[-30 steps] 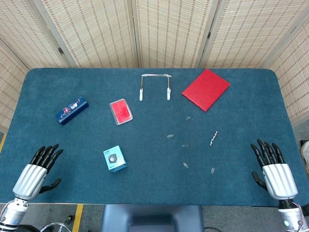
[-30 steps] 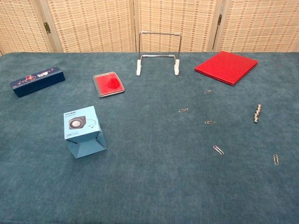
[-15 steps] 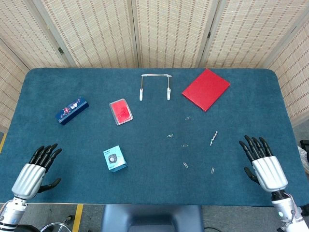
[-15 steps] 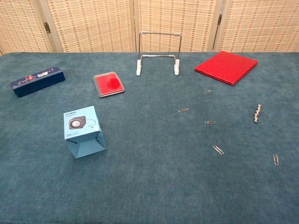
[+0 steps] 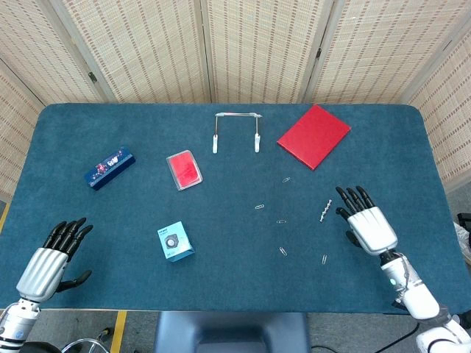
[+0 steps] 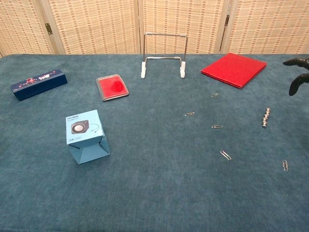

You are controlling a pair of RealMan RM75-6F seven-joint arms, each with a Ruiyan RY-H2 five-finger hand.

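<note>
My right hand [image 5: 366,224] hovers over the table's right side with fingers spread, holding nothing; its fingertips [image 6: 296,72] just enter the chest view at the right edge. It is nearest the short chain of metal beads [image 5: 325,210] [image 6: 265,117], a little to the right of it. My left hand [image 5: 50,259] stays open at the near left corner, holding nothing, and is out of the chest view. A light blue box [image 5: 175,242] [image 6: 85,136] stands to its right.
Several paperclips [image 5: 282,251] [image 6: 225,155] lie scattered right of centre. A red book [image 5: 313,136] [image 6: 233,69], a wire stand [image 5: 236,131] [image 6: 163,56], a red case [image 5: 184,170] [image 6: 112,87] and a dark blue box [image 5: 109,168] [image 6: 38,83] lie further back.
My right hand has moved forward and to the left from the near right corner toward the metal beads, and its fingertips now show in the chest view. The left hand has barely shifted.
</note>
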